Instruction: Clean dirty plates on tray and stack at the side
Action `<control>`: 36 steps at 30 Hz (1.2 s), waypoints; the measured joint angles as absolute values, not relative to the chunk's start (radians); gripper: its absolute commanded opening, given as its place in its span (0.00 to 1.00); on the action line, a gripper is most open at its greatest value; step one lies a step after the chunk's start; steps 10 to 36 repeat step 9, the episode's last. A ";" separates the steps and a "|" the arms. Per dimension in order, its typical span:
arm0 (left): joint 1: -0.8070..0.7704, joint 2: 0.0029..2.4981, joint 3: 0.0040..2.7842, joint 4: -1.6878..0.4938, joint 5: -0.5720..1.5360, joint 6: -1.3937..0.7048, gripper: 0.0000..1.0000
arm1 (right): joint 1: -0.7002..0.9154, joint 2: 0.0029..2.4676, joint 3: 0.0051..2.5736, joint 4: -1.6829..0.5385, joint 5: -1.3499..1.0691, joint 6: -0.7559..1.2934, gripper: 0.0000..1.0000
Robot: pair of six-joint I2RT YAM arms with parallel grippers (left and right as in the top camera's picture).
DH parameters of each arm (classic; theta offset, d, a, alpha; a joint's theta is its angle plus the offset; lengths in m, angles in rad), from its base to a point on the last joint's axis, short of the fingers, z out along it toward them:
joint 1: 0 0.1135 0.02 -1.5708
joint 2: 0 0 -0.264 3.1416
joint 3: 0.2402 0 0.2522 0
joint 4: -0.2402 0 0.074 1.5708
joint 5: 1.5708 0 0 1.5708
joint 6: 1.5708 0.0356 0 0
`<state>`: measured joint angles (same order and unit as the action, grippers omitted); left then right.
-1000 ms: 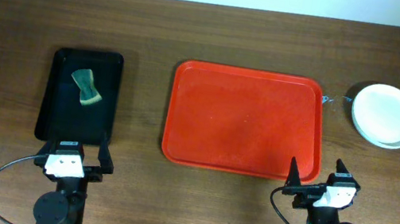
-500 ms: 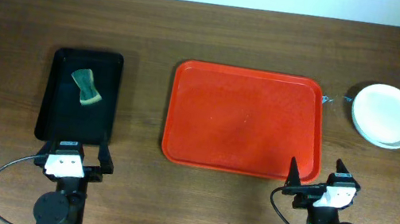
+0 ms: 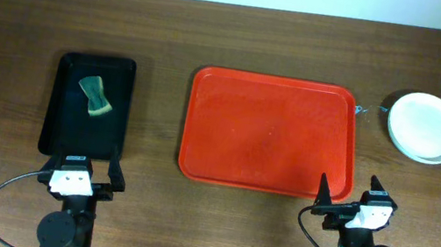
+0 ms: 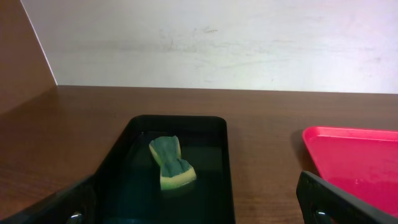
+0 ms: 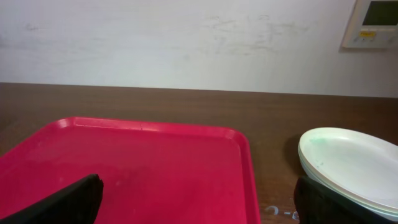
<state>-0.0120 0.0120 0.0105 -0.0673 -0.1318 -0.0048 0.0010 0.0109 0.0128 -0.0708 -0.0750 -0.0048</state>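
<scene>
Red tray (image 3: 271,131) lies bare in the middle of the table, and the plates (image 3: 426,127) sit stacked near its far right corner, the top one white. Left gripper (image 3: 81,165) and right gripper (image 3: 347,195) both rest at the near edge, fingers spread wide, holding nothing. The sponge (image 3: 95,96) lies in the black tray (image 3: 70,64). The stack looks slightly offset, so a careless sweep of the right arm could knock it askew. Nothing has moved since the earlier frames
</scene>
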 measured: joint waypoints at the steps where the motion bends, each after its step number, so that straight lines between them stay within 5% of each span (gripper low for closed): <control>1: -0.012 0.012 0.010 -0.067 -0.132 -0.005 0.99 | 0.001 0.011 0.013 -0.071 -0.075 -0.005 0.99; 36: -0.012 0.012 0.010 -0.067 -0.132 -0.005 0.99 | 0.001 0.011 0.013 -0.071 -0.075 -0.005 0.99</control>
